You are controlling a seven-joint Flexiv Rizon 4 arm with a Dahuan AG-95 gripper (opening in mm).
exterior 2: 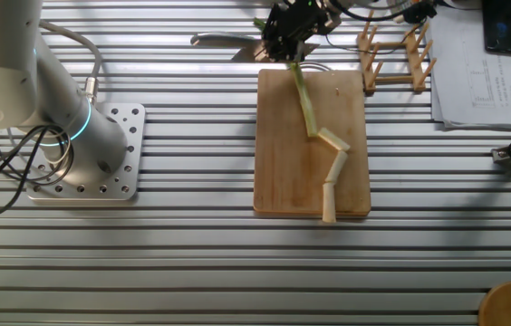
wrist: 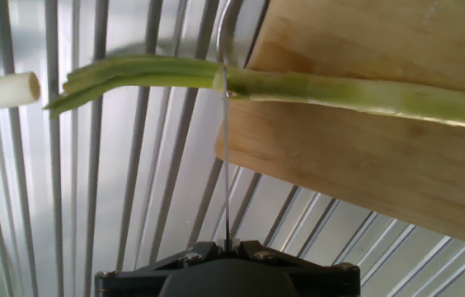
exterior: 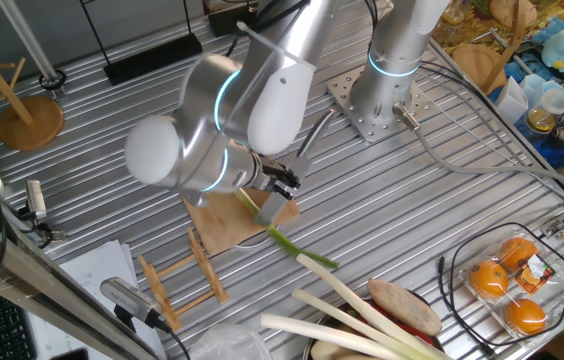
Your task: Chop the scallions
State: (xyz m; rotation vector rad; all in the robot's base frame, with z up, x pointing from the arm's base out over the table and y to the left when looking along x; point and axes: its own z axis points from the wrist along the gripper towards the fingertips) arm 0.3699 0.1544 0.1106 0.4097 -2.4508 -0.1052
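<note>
On the cutting board (exterior 2: 283, 154), scallion (exterior 2: 304, 101) lies w/ leaf end overhanging onto counter (exterior 2: 192, 254); three cut pieces (exterior 2: 332, 172) nearby. Claw (exterior 2: 284, 32) pinches knife (wrist: 225, 157), blade at board edge. Press straight down, keep cut over wood. No legible writing.

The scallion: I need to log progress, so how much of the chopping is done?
Done: three pale cut pieces lie on the cutting board. In hand: the hand holds a knife blade against the scallion at the board's edge. Left: the green stalk on the board and its leaf tips hanging off it.
</note>
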